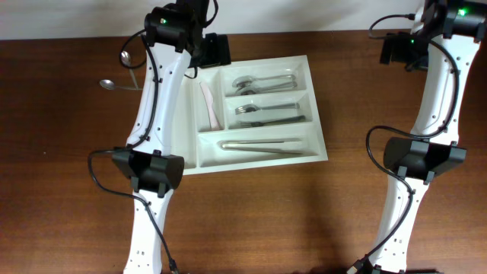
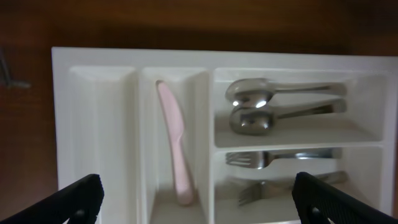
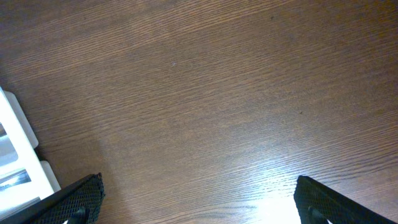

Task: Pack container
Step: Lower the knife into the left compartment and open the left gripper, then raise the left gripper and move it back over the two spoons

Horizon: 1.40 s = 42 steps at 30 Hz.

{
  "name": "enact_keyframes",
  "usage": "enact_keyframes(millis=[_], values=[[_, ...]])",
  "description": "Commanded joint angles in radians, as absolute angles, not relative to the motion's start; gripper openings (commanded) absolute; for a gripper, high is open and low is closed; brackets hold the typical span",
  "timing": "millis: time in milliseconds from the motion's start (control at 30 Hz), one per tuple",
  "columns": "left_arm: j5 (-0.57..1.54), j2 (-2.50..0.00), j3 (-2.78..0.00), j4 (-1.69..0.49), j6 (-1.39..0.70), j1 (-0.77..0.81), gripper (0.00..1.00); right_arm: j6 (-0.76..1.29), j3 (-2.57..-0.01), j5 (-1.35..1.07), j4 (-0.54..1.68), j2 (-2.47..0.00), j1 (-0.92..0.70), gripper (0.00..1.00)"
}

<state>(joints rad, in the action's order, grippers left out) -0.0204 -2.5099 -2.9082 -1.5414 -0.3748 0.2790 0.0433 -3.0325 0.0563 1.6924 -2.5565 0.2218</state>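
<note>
Container holding spoons, forks, pink knife

Robot lab bench, dark wooden table, white cutlery tray, left arm, right arm

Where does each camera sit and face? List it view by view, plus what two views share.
Overhead: above the table, looking straight down at the container; left arm and right arm show.
Left wrist: just over the container, looking into it at the pink knife; open left end effector frames it.
Right wrist: faces the wooden table beside the container; open right end effector shows.
Shared: overhead and left wrist both show the pink knife.
</note>
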Motion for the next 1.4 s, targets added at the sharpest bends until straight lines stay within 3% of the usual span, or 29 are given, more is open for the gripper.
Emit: enact_keyframes(millis=[0, 167, 400, 767, 1033, 1367], values=[[-0.125, -2.492, -2.923, -1.546, -0.376, 0.269, 0.99, 0.033, -3.028, 0.064, 1.699, -2.546, 0.223, 0.99], [-0.344, -2.492, -2.923, -1.538, -0.739, 0.216, 0.99, 0.033, -3.028, 0.064, 1.699, -2.546, 0.223, 0.99], [-0.329, -2.493, -2.875, -1.42, -1.055, 0.069, 0.99, 0.033, -3.028, 0.064, 1.699, -2.546, 0.223, 0.99], [-0.3, -2.557, -2.628, -1.178, -1.1, -0.027, 0.99, 0.033, -3.028, 0.064, 1.699, -2.546, 0.223, 0.99], [-0.303, -2.682, -2.617, -1.208, -1.233, -0.044, 0.99, 0.033, -3.028, 0.064, 1.699, -2.546, 0.223, 0.99], [-0.253, -2.714, -2.617, -1.224, -1.269, -0.191, 0.99, 0.033, -3.028, 0.064, 1.699, -2.546, 0.223, 0.99]])
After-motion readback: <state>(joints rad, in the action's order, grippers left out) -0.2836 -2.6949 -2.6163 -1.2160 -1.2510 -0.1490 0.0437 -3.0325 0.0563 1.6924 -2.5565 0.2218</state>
